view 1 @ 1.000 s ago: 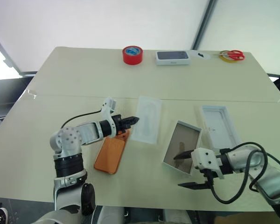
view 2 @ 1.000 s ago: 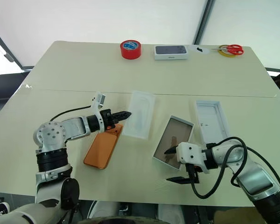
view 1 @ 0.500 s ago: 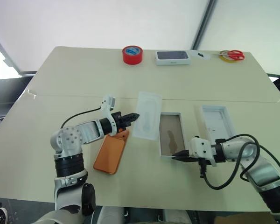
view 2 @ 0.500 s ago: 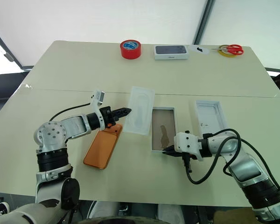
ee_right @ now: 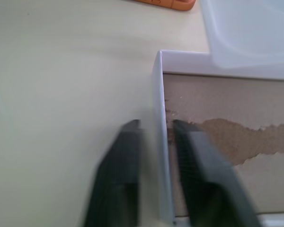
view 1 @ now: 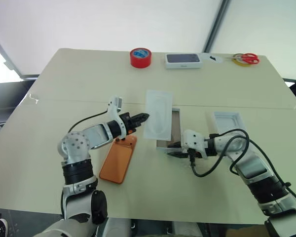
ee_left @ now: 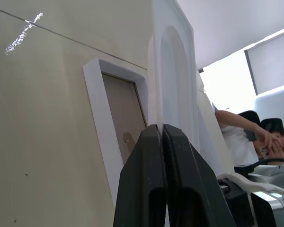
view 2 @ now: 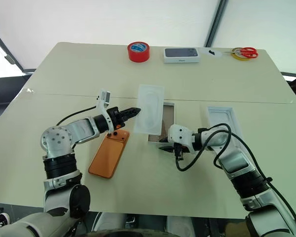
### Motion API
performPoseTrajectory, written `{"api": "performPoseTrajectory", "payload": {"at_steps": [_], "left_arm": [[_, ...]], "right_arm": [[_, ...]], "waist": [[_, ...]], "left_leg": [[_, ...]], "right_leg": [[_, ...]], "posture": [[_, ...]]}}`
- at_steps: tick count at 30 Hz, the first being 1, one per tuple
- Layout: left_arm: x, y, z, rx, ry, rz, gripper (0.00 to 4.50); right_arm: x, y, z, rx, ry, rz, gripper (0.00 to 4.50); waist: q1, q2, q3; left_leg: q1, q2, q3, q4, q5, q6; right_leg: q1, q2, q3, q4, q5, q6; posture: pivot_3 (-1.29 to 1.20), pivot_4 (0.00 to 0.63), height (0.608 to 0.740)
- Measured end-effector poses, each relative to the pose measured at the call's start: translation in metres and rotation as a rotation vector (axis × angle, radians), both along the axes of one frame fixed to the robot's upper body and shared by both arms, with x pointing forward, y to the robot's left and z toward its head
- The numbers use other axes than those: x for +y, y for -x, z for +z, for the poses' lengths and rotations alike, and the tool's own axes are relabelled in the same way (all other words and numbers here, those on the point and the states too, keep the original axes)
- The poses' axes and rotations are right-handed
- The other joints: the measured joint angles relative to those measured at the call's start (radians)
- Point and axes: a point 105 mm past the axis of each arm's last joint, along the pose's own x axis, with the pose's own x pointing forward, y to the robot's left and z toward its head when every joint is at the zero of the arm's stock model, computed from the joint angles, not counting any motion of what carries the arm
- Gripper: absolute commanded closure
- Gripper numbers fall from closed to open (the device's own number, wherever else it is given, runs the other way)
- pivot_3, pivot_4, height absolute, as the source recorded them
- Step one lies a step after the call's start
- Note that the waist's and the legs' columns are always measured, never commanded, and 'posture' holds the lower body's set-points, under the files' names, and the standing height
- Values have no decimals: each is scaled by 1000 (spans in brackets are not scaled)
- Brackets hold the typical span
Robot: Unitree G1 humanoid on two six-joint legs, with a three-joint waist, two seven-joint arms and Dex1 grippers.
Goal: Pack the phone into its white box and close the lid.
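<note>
So you're early on here, honestly nothing is packed yet. The phone [view 1: 118, 159] is lying face down on the tabletop [view 1: 79, 89], near-left of the middle, orange back up, with no tool touching it.

Your left tool [view 1: 142, 117] is pinched shut on the edge of the white moulded insert [view 1: 158, 120] and holds it up off the tabletop, partly over the left side of the white box [view 1: 171, 129]. In the left wrist view the two fingers are pressed together with the insert edge between them.

Your right tool [view 2: 164, 143] sits at the near end of the white box. The right wrist view shows one finger on each side of the box's near wall with a bit of gap, so I'd call it narrow and straddling the wall, not clamped on it. The brown floor of the box is exposed.

The lid [view 1: 229, 129] lies open side up to the right of the box, close to it but not touching, just past your right arm.

What's left, as I read it: deal with the insert, get the phone into the box, then bring the lid over and seat it. Basically the whole job.

The red tape roll [view 1: 140, 57], the closed box with the phone picture [view 1: 183, 60] and the scissors [view 1: 245, 59] are all along the far edge, well out of your way.
</note>
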Motion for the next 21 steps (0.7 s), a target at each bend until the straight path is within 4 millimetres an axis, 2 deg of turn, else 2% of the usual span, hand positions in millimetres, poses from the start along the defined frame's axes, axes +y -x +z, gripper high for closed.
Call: {"api": "performPoseTrajectory", "payload": {"at_steps": [2,5,10,12,15,21], "left_arm": [[-4,0,-1,5,-1,-5,4500],[-11,2,-3,15,-1,-17,4500],[-20,9,-23,87,2,-18,4500],[-23,10,-28,99,-16,-16,4500],[-30,9,-27,95,-5,-14,4500],[-36,4,-30,103,-19,-9,4500]], "right_arm": [[-1,-2,9,-14,-35,-20,1031],[-10,-3,22,-12,-69,-49,1031],[-59,-6,34,-37,-5,-148,1031],[-72,-10,34,-39,2,-185,1031],[-77,-15,34,-55,-11,-214,1031],[-71,-20,37,-84,-42,-220,1031]], "waist": [[0,0,0],[2,0,0],[1,-1,0],[-2,-1,1],[-3,-1,0],[4,-1,1]], "left_leg": [[0,0,0,0,0,0],[0,0,0,0,0,0],[0,0,0,-1,0,0],[0,0,0,-1,0,0],[0,1,0,-1,0,0],[0,0,0,0,0,0]], "right_leg": [[0,0,0,0,0,0],[0,0,0,0,0,0],[0,0,0,-1,0,0],[0,0,0,0,0,0],[0,1,0,0,0,0],[0,0,0,0,0,0]], "posture": [[0,150,730],[0,150,730],[0,150,730],[0,150,730],[0,150,730],[0,150,730]]}}
